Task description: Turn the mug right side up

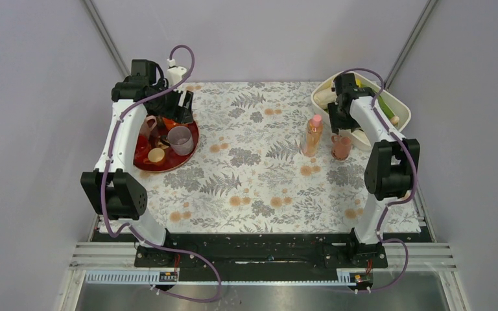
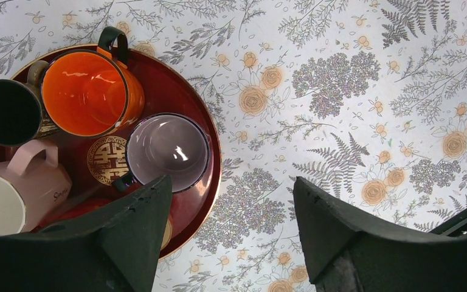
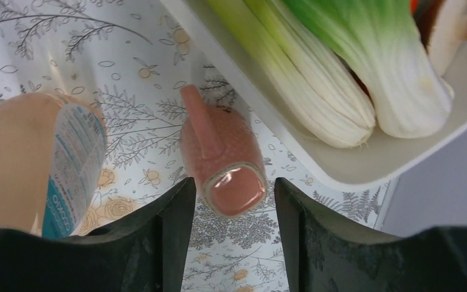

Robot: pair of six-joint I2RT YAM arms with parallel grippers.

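The mug (image 3: 222, 158) stands base-up on the counter (image 3: 127, 91) at right, just beside the bottle (image 3: 36, 164), between the spread fingers of the right hand (image 3: 233, 182), apparently untouched; the left hand (image 2: 231, 182), likewise spread, hangs over the tray (image 2: 210, 158) rim.

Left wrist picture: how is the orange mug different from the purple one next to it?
The orange mug is bright and shiny; the purple mug is pale and greyish. The orange mug's mouth looks wider than the purple mug's. The orange mug's handle points to the picture's top, the purple mug's to the bottom left. Both stand open side up, empty, on the red tray.
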